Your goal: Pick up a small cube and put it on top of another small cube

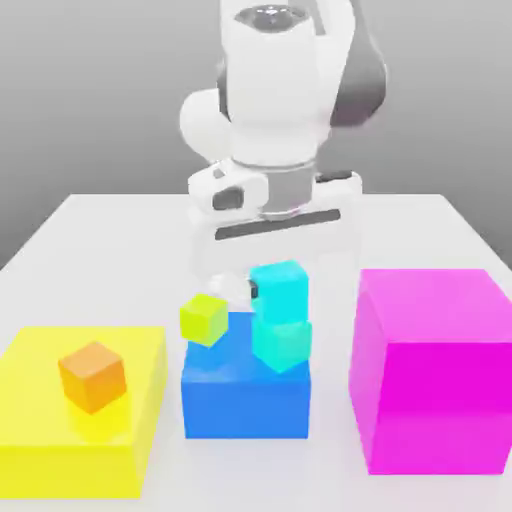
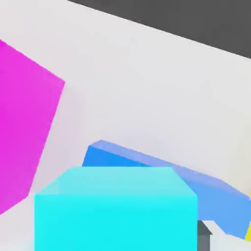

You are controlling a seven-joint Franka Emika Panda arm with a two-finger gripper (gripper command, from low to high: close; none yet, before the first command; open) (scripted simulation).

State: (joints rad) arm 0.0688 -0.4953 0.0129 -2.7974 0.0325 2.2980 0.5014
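In the exterior view, the sky cube [image 1: 280, 292] sits on top of the turquoise cube [image 1: 282, 342], set at a slightly different angle from it. The turquoise cube is on the blue block [image 1: 246, 406], along its edge on the exterior view's right. The claw [image 1: 272, 290] is down at the sky cube, touching or just beside it; whether it grips the cube or stands loose around it, I cannot tell. The lime cube [image 1: 204, 320] is at the blue block's opposite edge, tilted and apart from the stack.

On the exterior view's left, the orange cube [image 1: 93, 377] is over the top of the yellow block [image 1: 70, 460], also tilted. The magenta block [image 1: 440, 400] stands on the tabletop [image 1: 110, 260], near its edge on the exterior view's right. The hand view has the sky cube up close, before the blue block.
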